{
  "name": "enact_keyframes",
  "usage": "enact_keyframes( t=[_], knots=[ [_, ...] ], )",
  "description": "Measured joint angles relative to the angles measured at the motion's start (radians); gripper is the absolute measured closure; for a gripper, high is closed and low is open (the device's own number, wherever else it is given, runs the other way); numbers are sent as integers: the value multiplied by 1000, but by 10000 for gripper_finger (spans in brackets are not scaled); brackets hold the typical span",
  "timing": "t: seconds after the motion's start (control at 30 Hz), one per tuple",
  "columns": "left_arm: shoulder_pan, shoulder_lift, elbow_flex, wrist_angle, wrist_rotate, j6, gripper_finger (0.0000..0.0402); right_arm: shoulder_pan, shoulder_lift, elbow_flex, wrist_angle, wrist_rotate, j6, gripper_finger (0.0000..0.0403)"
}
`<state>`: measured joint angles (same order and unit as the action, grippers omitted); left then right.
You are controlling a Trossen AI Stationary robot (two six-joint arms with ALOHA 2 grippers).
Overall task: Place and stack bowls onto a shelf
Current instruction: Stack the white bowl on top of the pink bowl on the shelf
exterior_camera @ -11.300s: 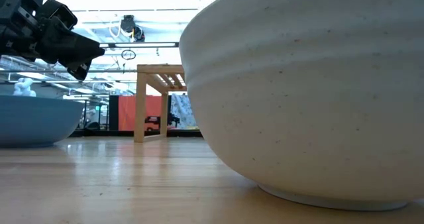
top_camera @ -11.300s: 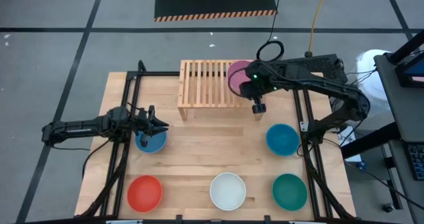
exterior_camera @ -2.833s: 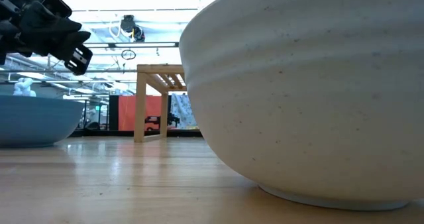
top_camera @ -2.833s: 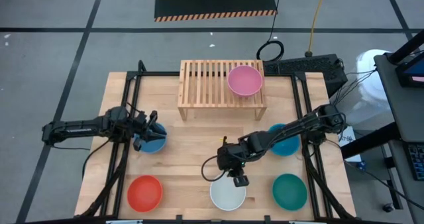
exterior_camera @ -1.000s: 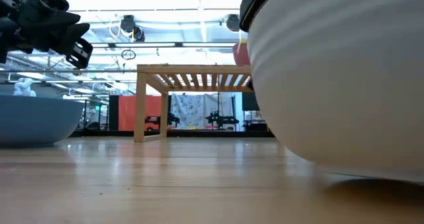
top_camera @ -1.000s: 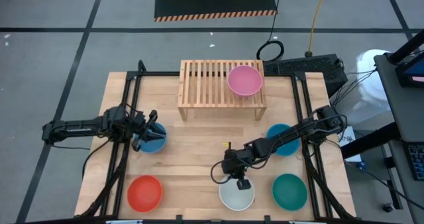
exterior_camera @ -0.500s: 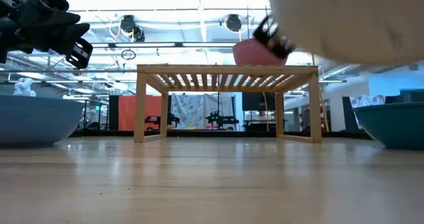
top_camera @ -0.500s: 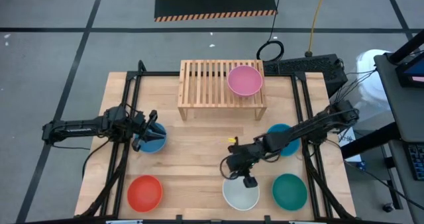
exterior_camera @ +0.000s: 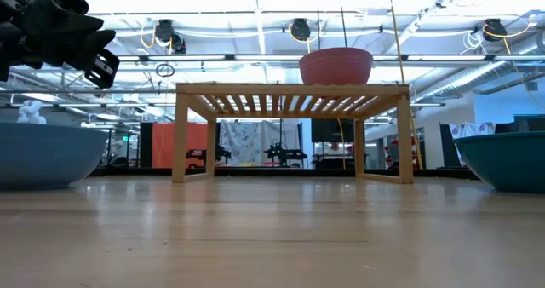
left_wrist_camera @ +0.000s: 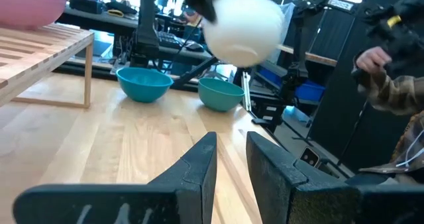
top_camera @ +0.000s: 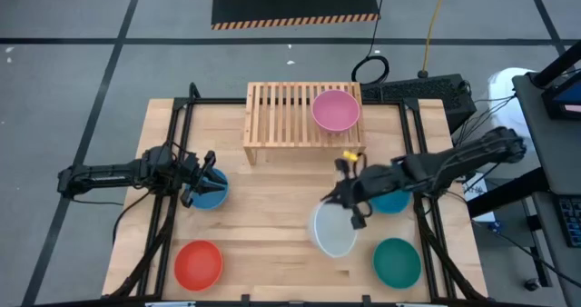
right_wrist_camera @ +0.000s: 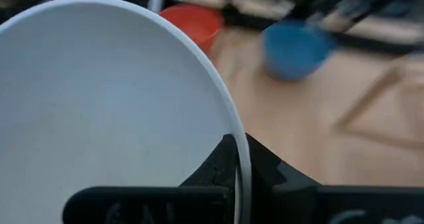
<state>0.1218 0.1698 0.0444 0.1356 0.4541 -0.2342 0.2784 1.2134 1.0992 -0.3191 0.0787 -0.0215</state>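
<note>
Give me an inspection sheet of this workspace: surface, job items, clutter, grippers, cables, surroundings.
Surface: light wooden tabletop, bare between items.
Job's things: pink plastic bowl on the slatted light-wood shelf; white plastic bowl lifted off the table; two blue bowls, red bowl and teal green bowl on the table.
Clutter: nothing seen.
Grippers: right gripper shut on the white bowl's rim; left gripper open over a blue bowl.
Cables: black coil and yellow lead on the floor.
Surroundings: striped floor mat; a person's sleeve.
</note>
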Motion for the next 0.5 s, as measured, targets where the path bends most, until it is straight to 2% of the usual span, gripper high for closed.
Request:
enact_keyframes(
  t=[0.13,0.3,0.5],
  knots=[
    [0,0,0,0,0,-1,314,-26,-64,0,2,106,-91,403],
    [0,0,0,0,0,-9,314,-76,-128,0,36,210,-133,403],
    [0,0,0,0,0,-10,314,-162,-160,0,161,208,-208,403]
  ],
)
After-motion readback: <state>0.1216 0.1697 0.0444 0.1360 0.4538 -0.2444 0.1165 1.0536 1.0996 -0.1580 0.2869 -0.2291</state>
